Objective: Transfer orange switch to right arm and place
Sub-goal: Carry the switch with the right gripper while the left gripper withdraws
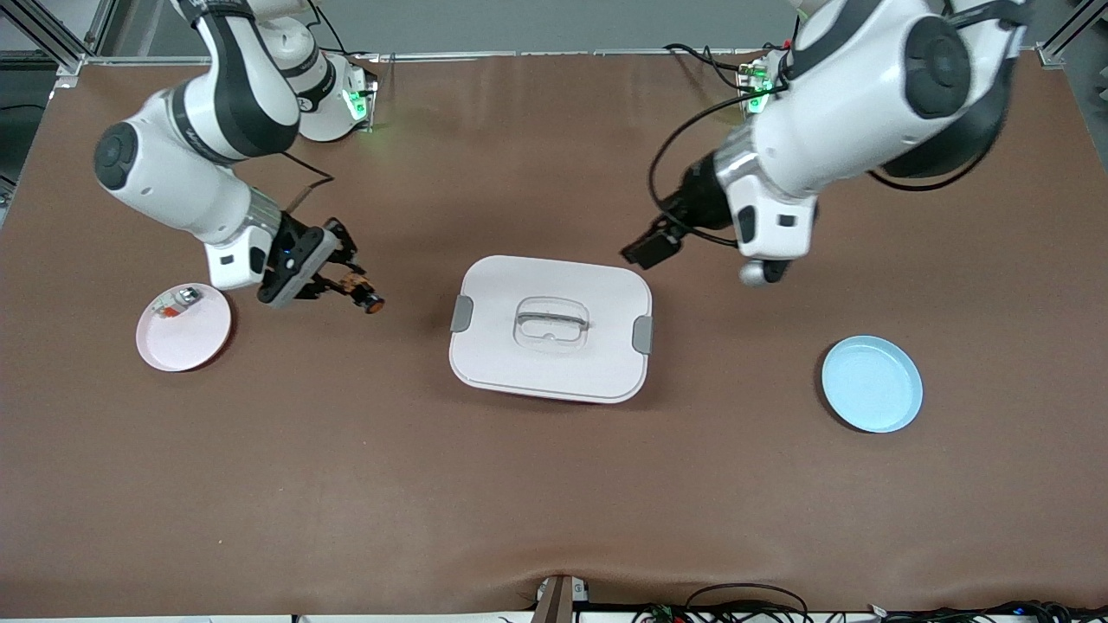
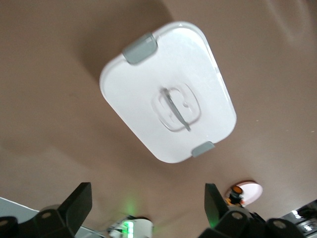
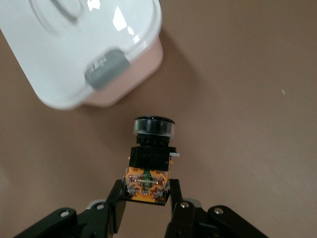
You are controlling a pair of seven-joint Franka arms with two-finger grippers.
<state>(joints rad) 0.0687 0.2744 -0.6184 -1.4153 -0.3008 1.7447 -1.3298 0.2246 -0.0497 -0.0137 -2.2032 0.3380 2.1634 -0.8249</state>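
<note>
Front view: right tool (image 1: 351,285) clamps the tiny black orange-capped switch (image 1: 363,294) above the brown surface (image 1: 554,484), between pink plate (image 1: 184,333) and white lidded box (image 1: 551,329). Left wrist view: left tool (image 2: 146,208) spread wide, empty, over the box. Right wrist view: fingers (image 3: 116,206) pinch the switch's orange base.

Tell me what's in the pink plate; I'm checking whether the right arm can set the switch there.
On the pink plate lies one small white-grey part with a red-orange bit, near its rim toward the robots' bases; the rest is bare. What lies under that part cannot be seen.
</note>
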